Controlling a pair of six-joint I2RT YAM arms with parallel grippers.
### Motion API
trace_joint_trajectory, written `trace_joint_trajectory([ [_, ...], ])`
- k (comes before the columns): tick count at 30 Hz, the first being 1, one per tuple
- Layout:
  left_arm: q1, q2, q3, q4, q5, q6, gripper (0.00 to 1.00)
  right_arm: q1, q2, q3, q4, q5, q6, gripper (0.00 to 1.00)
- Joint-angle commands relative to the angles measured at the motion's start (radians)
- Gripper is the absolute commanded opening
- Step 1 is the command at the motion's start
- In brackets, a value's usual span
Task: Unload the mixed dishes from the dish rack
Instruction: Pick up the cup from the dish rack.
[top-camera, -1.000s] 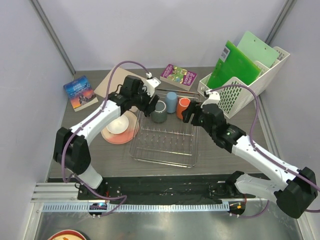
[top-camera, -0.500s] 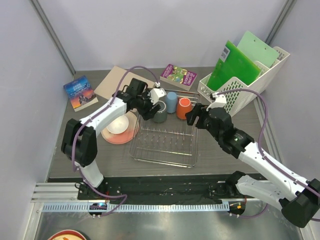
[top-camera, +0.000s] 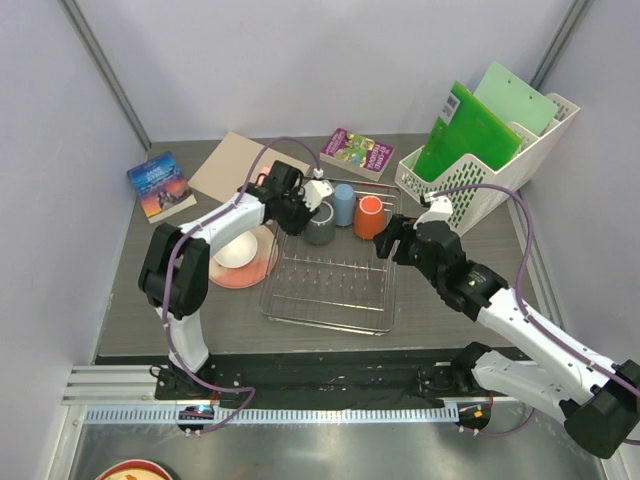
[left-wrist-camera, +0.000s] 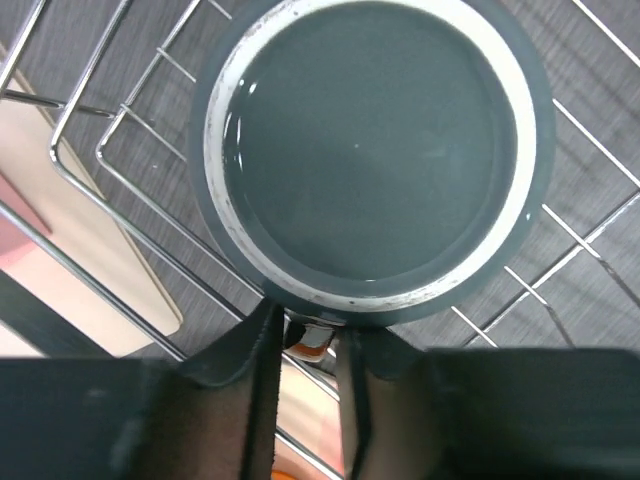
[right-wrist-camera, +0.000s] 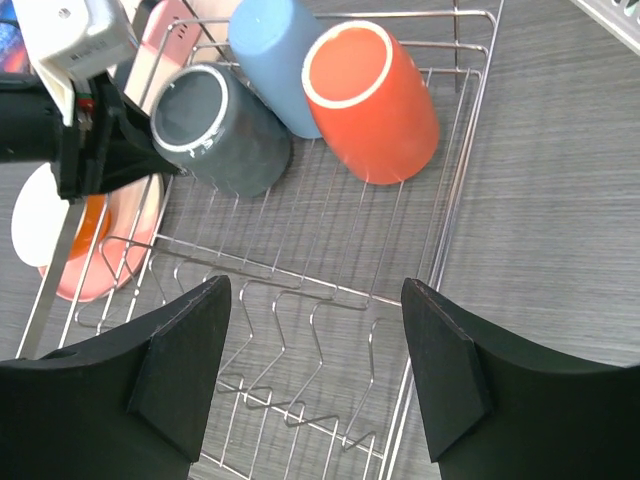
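Three cups remain at the far end of the rack (top-camera: 330, 300): the grey mug (left-wrist-camera: 365, 150), the blue cup (top-camera: 343, 203) and the orange mug (right-wrist-camera: 370, 100), close together on the wire grid. The pink plate (top-camera: 260, 268) lies on the table (top-camera: 230, 320) just left of the rack with the bowl (top-camera: 235, 252) on it. By my reading those two are already unloaded and only the cups are left.

The left claw (left-wrist-camera: 305, 335) points down at the grey mug's outer edge, on the side away from the blue cup, where there is room to come in. Its fingers (left-wrist-camera: 262, 400) stand close together, side by side along the wall and not astride it. That would suit pinching a handle, though no handle shows plainly. Whether they have clenched on anything I cannot tell.

The right claw (right-wrist-camera: 315, 295) hangs released, fingers spread wide with nothing between them. It is at the rack's right edge, short of the orange mug, probably lined up for that mug while keeping out of the other arm's way.
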Motion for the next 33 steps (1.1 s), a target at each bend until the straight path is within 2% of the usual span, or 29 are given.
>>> trace_joint_trajectory([
  [1,0.002,-0.039,-0.012,0.068,-0.022,-0.028,0.20,0.004,-0.012,-0.010,0.031,0.024,0.007,0.74],
  [6,-0.001,-0.064,-0.057,0.086,0.004,-0.053,0.15,0.004,0.019,-0.018,0.046,0.022,0.012,0.74],
  [9,-0.009,-0.065,-0.080,0.095,0.003,-0.061,0.15,0.004,0.023,-0.018,0.046,0.021,0.013,0.74],
  [12,-0.010,-0.068,-0.097,0.108,-0.002,-0.073,0.20,0.006,0.022,-0.021,0.046,0.022,0.013,0.74],
  [19,-0.012,-0.050,-0.092,0.121,-0.014,-0.094,0.47,0.003,0.020,-0.030,0.046,0.030,0.015,0.74],
  [20,-0.012,-0.047,-0.091,0.123,-0.013,-0.096,0.48,0.004,0.020,-0.032,0.045,0.030,0.013,0.74],
  [23,-0.012,-0.036,-0.095,0.129,-0.014,-0.102,0.47,0.004,0.020,-0.035,0.046,0.036,0.012,0.74],
  [29,-0.012,-0.022,-0.117,0.146,-0.011,-0.110,0.36,0.004,0.022,-0.038,0.045,0.040,0.007,0.74],
  [33,-0.012,-0.010,-0.134,0.167,-0.014,-0.125,0.32,0.004,0.019,-0.040,0.045,0.040,0.007,0.74],
])
